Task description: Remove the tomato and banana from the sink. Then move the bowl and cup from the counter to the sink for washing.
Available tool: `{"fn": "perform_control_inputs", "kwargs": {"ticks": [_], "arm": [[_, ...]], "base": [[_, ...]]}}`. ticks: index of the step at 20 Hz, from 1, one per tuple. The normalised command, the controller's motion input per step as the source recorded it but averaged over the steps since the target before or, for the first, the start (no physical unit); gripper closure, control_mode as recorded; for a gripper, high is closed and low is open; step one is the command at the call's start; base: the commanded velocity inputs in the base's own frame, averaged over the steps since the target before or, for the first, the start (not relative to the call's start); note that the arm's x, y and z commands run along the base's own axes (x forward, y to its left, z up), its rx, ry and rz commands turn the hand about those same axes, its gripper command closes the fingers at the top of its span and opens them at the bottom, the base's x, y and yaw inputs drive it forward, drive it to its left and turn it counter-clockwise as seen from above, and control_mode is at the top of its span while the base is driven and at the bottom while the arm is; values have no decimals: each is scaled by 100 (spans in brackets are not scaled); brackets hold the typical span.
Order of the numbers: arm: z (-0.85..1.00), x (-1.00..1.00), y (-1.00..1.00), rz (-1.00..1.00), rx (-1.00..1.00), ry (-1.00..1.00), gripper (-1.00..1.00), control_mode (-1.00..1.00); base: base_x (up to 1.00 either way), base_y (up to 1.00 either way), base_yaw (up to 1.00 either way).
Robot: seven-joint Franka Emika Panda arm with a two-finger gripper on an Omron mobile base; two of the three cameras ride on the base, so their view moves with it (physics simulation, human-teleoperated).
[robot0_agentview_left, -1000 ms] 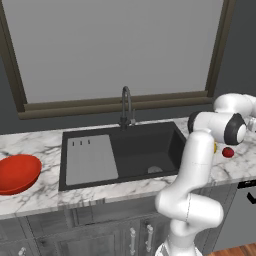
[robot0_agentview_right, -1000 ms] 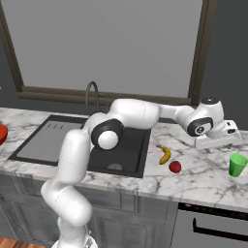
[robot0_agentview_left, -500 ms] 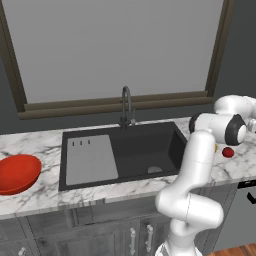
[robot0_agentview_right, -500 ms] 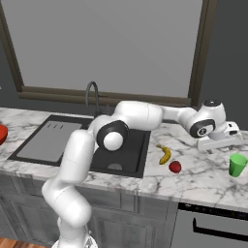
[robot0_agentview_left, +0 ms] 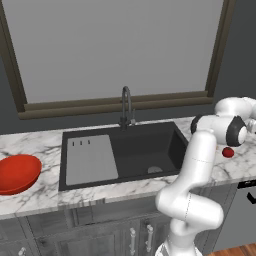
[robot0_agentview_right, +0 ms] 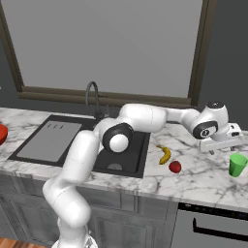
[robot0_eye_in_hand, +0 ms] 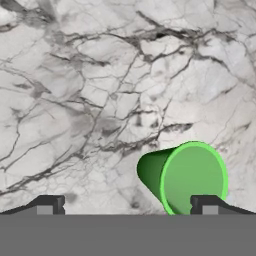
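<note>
from the right base camera i see my arm stretched far out to the right over the counter [robot0_agentview_right: 203, 181], with the claw [robot0_agentview_right: 224, 147] hanging just above the marble and close beside the cup [robot0_agentview_right: 237, 164]. its fingers stand spread as wide as they go and they hold nothing. in the hand camera the two dark fingertips [robot0_eye_in_hand: 48, 204] sit far apart at the bottom, and the cup [robot0_eye_in_hand: 182, 178] shows as a bright green round rim with its tapered side leaning away, standing on the veined marble close to the right-hand fingertip; i cannot tell whether that tip touches it.

the banana [robot0_agentview_right: 164, 154] lies on the counter just right of the sink [robot0_agentview_right: 53, 140], and the tomato [robot0_agentview_right: 175, 167] rests near it, a little closer to the counter's front edge; the two are apart. from the left base camera i catch the tomato [robot0_agentview_left: 228, 152] as a small red ball past my arm's elbow, on the marble right of the sink [robot0_agentview_left: 135, 150].

the bowl [robot0_agentview_left: 17, 173] sits on the counter [robot0_agentview_left: 35, 200] at the far left, well apart from the sink's grey drainboard. the dark curved tap [robot0_agentview_left: 126, 106] rises behind the basin, under the window.
</note>
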Motion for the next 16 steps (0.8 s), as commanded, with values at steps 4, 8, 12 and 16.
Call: {"fn": "perform_control_inputs", "kwargs": {"ticks": [4, 8, 12, 16], "arm": [[-6, 11, -14, 0, 0, 0, -100, -100], [-8, 9, -14, 0, 0, 0, -100, -100], [-7, 10, -14, 0, 0, 0, -100, -100], [-10, 8, -8, 0, 3, 0, -100, -100]], "base": [[0, 0, 0], [0, 0, 0], [0, 0, 0], [0, 0, 0]]}}
